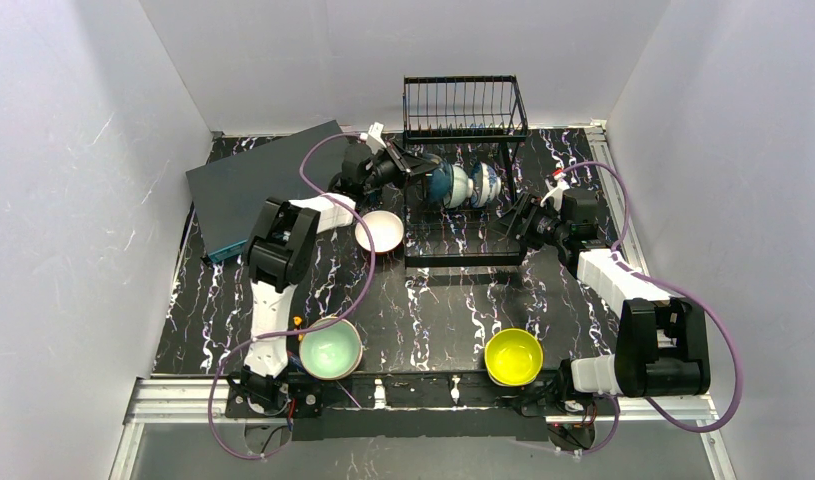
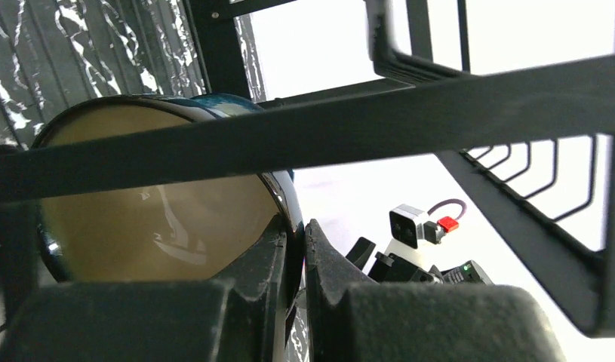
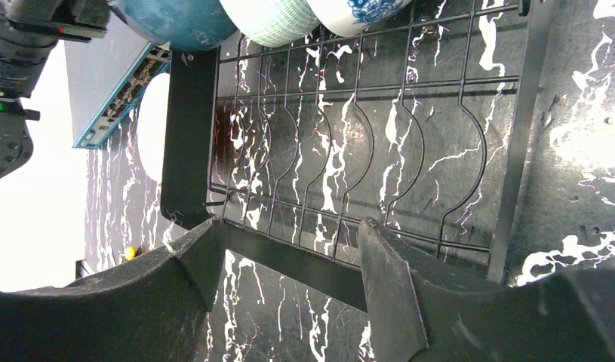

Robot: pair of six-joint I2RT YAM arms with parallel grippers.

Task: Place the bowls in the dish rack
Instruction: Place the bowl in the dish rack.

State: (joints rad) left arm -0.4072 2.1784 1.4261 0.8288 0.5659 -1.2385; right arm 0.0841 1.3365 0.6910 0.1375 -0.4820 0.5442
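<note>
Left claw [image 2: 295, 230] pinches blue bowl [image 2: 153, 204] rim; seat it in a rack [image 2: 410, 113] slot before releasing. Right claw [image 3: 285, 226] open.

We can read no lettering, label, brand or number anywhere: none on the rack [image 1: 463, 110], the blue bowl [image 1: 441, 185] in it, the other bowls [image 1: 513, 357], or the grey box [image 1: 253, 180] beside the rack.

The blue bowl [image 2: 161, 219] is crossed by a rack [image 2: 440, 105] bar, and its lower rim is hidden behind the left fingers [image 2: 247, 302]. Over the rack, the ribbed bowl [image 3: 270, 19] and patterned bowl [image 3: 357, 9] are cut off at the top edge.
</note>
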